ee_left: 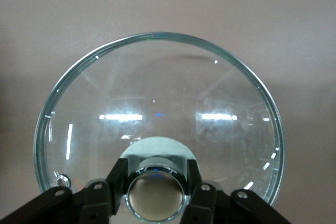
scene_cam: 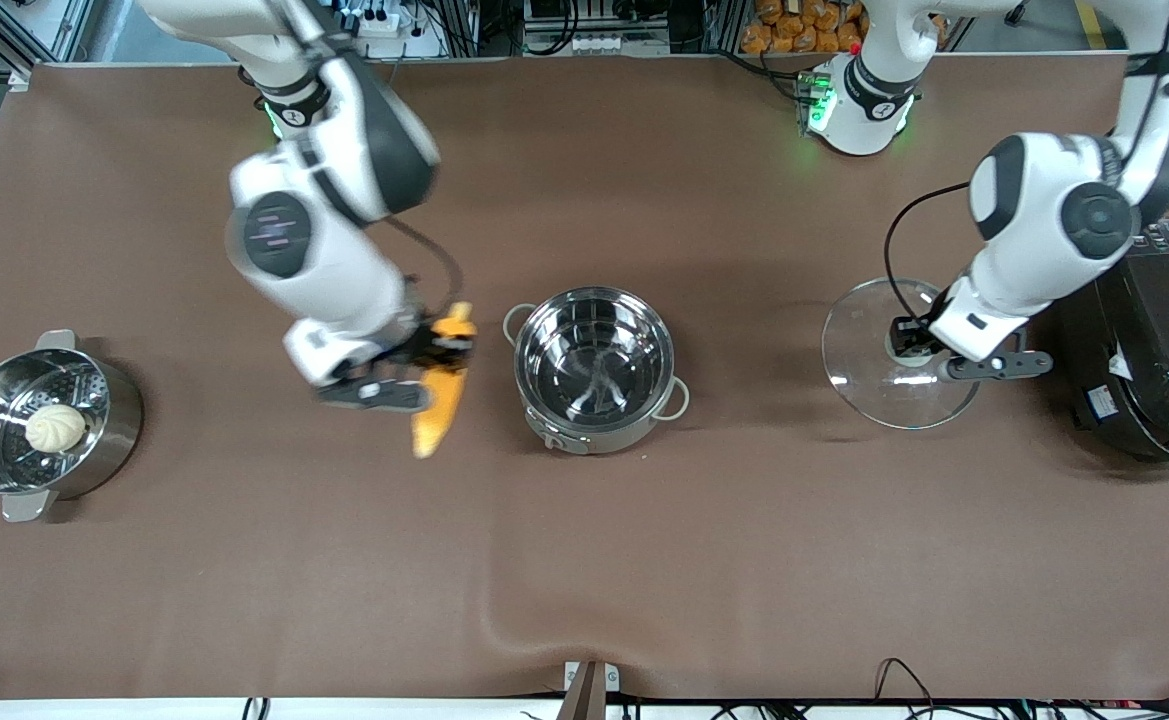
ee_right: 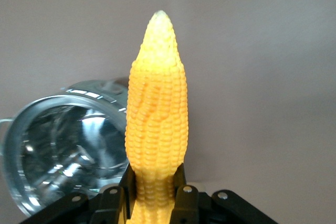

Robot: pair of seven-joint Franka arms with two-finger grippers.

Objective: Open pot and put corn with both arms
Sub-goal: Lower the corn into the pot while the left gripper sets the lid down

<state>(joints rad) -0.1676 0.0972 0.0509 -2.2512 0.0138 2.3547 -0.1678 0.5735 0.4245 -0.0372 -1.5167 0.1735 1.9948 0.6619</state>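
Brown cloth covers the surface [scene_cam: 584, 560], with racks and cables along the edge by the arm bases.

Pot [scene_cam: 594, 368] sits mid-surface, uncovered, nothing inside but reflections off the steel. Two pale loop handles; knob faces the front camera.

Right gripper [scene_cam: 431, 362] in the air over bare cloth just beside the pot, toward the right arm's end. It is clamped on the corn [scene_cam: 441, 390] near the thick end; right wrist view shows the cob [ee_right: 156, 119] rising from between the fingers [ee_right: 185, 203], tip pointing away, pot rim [ee_right: 58, 145] close by.

Left gripper [scene_cam: 912, 340] is over the cloth between the pot and the black cooker [scene_cam: 1159, 340], closed on the knob [ee_left: 156, 195] of the glass lid [scene_cam: 894, 350]. Lid [ee_left: 157, 119] is about level, knob side toward the gripper; whether its edge touches the cloth I cannot tell.

Steamer pot [scene_cam: 39, 425] at the right arm's end, white bun [scene_cam: 55, 427] on its perforated insert.
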